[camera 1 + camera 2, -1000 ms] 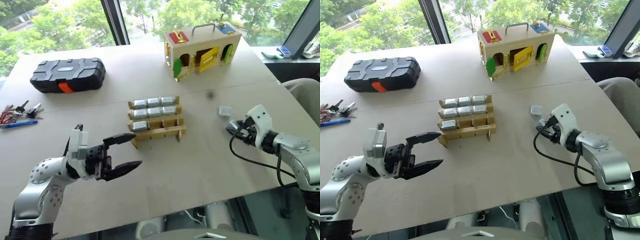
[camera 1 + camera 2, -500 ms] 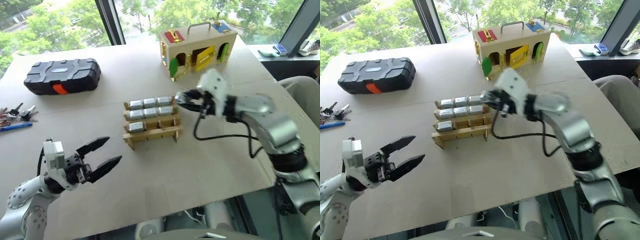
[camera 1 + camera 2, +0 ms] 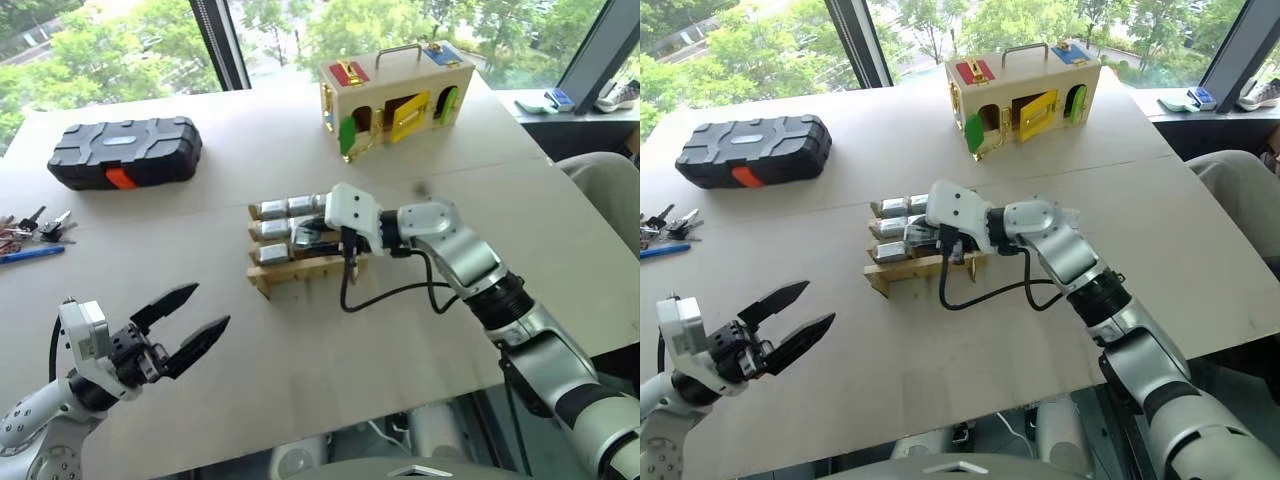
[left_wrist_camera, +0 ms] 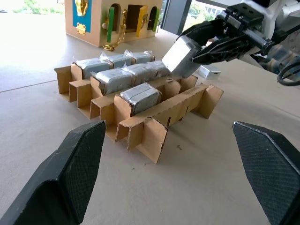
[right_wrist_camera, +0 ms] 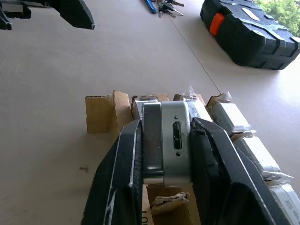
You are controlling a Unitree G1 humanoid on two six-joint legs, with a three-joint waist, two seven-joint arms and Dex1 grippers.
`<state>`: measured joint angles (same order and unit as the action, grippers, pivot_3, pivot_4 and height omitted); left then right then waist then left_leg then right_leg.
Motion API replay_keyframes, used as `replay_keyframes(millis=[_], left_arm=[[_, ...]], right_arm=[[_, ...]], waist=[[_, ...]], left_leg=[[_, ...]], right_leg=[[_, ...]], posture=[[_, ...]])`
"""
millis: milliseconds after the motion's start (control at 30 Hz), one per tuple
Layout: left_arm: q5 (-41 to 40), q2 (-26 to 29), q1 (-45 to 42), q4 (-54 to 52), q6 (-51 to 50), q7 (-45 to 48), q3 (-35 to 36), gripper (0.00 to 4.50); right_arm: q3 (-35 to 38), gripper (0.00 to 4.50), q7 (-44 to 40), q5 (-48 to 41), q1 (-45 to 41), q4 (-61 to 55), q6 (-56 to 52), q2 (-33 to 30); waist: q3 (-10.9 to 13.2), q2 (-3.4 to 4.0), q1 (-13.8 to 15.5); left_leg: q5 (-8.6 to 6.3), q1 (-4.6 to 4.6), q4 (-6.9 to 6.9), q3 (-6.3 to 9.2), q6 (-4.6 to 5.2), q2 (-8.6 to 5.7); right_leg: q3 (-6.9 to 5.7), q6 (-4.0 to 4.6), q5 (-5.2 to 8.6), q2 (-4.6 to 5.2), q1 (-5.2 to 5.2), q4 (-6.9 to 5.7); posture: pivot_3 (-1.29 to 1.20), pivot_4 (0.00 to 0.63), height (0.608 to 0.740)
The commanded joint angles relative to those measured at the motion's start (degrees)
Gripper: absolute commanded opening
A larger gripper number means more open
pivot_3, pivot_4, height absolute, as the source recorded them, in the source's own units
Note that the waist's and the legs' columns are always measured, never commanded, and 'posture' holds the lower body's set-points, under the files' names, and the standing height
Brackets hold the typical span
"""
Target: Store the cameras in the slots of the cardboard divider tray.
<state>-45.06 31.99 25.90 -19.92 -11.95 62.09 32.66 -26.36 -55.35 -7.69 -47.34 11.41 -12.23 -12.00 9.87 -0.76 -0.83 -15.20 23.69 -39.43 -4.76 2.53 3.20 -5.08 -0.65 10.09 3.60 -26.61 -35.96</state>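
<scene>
The cardboard divider tray point(image 3: 322, 266) stands mid-table with several silver cameras point(image 3: 274, 210) lying in its back and middle rows and one in the front row point(image 4: 140, 96). My right gripper point(image 3: 308, 238) reaches in from the right and is shut on another camera point(image 5: 176, 140), which hangs tilted just above the tray's nearer rows point(image 4: 180, 56). My left gripper point(image 3: 210, 306) hovers open and empty over the table, left of the tray and nearer to me, pointing toward it. A further small silver block point(image 4: 208, 71) lies on the table to the right of the tray.
A black plastic case point(image 3: 130, 150) sits at the far left. A wooden box with coloured doors point(image 3: 395, 90) stands at the back. Keys point(image 3: 35, 228) and a blue pen point(image 3: 30, 252) lie at the left edge. Bare tabletop point(image 3: 330, 350) lies in front of the tray.
My right arm has swung from the table's right side leftward to above the tray, carrying a camera. My left gripper has drawn back to the left, still open.
</scene>
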Motion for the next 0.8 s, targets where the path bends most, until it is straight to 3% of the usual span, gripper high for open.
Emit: replay_keyframes(millis=[33,500,567,667,733,800], left_arm=[[-1.1,0.0,-0.7,-1.8,1.0,-1.4,1.8,4.50],[-0.4,1.0,-0.2,-2.6,1.5,0.1,1.7,4.50],[-0.3,1.8,-0.4,-2.7,1.8,1.5,1.2,4.50],[-0.4,3.1,-0.9,-2.3,1.9,3.5,1.0,4.50],[-0.4,4.3,-1.5,-1.8,1.9,5.2,0.6,4.50],[-0.4,5.3,-2.3,-1.3,1.8,6.9,-0.1,4.50]], right_arm=[[0.8,0.83,-0.5,1.5,-1.8,2.2,3.7,0.9],[-1.1,0.83,-6.8,6.1,-2.6,12.0,10.4,2.5],[0.2,1.99,-7.4,5.1,-3.7,13.7,9.6,3.3],[3.0,3.10,-6.5,4.1,-4.2,12.1,8.8,3.0],[6.8,3.90,-5.2,1.0,-2.7,4.8,4.4,1.5],[10.9,3.90,-4.0,-3.0,0.1,-5.7,-3.0,-1.3]], waist=[[0.0,0.00,0.1],[0.0,-0.01,0.0],[0.0,-0.01,0.0],[0.0,0.01,0.0],[0.0,0.03,0.1],[0.0,0.03,0.3]], left_leg=[[0.00,0.00,0.00,0.01,0.00,0.00],[0.04,0.01,0.00,-0.02,-0.06,0.01],[0.04,0.00,0.00,-0.02,-0.06,0.01],[0.04,0.01,0.00,0.00,-0.07,0.02],[0.04,0.02,0.00,0.00,-0.07,0.04],[0.04,0.05,0.00,0.02,-0.07,0.05]], right_leg=[[-0.01,0.03,-0.02,-0.03,0.00,-0.01],[0.01,0.07,-0.04,-0.01,0.00,0.02],[0.02,0.07,-0.04,-0.02,0.00,0.02],[-0.01,0.07,-0.04,-0.02,-0.01,0.01],[-0.01,0.07,-0.04,-0.01,-0.01,0.01],[-0.02,0.07,-0.04,0.01,-0.02,0.01]], posture=[[0.00,0.150,0.740],[0.00,0.150,0.740],[0.00,0.150,0.740],[0.00,0.150,0.740],[0.00,0.150,0.740],[0.00,0.150,0.740]])
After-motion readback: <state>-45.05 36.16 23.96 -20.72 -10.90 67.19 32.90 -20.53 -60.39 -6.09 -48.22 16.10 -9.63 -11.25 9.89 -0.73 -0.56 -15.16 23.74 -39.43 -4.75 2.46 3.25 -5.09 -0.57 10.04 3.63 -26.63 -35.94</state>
